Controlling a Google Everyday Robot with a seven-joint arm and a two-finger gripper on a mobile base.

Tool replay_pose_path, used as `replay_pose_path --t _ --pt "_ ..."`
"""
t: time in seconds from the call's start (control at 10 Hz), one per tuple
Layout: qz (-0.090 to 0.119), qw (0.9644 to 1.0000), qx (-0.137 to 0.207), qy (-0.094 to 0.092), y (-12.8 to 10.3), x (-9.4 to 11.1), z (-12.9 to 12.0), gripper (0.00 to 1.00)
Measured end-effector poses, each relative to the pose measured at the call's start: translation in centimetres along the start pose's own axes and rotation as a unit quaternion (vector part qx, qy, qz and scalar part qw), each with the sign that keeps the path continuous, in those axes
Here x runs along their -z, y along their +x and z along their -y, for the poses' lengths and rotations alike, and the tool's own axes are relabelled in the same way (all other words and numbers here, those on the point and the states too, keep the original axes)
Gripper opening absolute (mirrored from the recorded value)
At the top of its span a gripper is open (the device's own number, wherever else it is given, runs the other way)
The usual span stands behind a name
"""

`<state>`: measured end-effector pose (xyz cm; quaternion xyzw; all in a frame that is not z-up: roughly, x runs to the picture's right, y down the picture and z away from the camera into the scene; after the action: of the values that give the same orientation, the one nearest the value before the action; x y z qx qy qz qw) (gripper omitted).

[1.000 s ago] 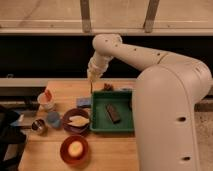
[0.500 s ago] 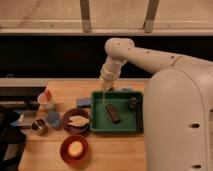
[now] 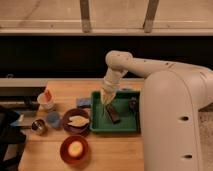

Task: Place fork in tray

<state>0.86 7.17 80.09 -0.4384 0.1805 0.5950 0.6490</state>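
My gripper (image 3: pixel 106 95) hangs over the left part of the green tray (image 3: pixel 100 128), on the wooden table. It is shut on the fork (image 3: pixel 104 107), a thin grey sliver that hangs down from the fingers just above the tray floor. A dark flat block (image 3: pixel 114 115) lies in the tray right beside the fork's tip. Another dark item (image 3: pixel 132 104) sits at the tray's right end, partly hidden by my arm.
Left of the tray are a blue sponge (image 3: pixel 83 102), a dark-purple plate (image 3: pixel 75 129) holding a pale item, a red bowl (image 3: pixel 75 149), a white cup (image 3: pixel 46 102), a blue cup (image 3: pixel 52 119) and a metal cup (image 3: pixel 37 126). My large white arm body covers the right side.
My gripper has moved right with the fork, from over the table beside the tray's left rim to over the tray's left part.
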Motion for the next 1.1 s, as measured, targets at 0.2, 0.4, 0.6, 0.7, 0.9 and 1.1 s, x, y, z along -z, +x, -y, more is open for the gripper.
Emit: replay_pose_path --t 0.2,0.4,0.6,0.7,0.9,1.1 --pt "-0.041 0.9991 0.012 -0.001 0.9 -2.0 -1.7 0.00" --pt "-0.069 0.9972 0.029 -0.005 1.2 -3.7 -3.5 0.02" --pt "-0.077 0.9965 0.029 -0.013 1.0 -4.5 -3.4 0.22" --pt "-0.077 0.9965 0.029 -0.016 0.8 -4.5 -3.4 0.32" --pt "-0.074 0.9967 0.026 -0.019 0.5 -4.4 -3.0 0.53" --pt "-0.070 0.9970 0.024 -0.021 0.2 -4.3 -2.7 0.73"
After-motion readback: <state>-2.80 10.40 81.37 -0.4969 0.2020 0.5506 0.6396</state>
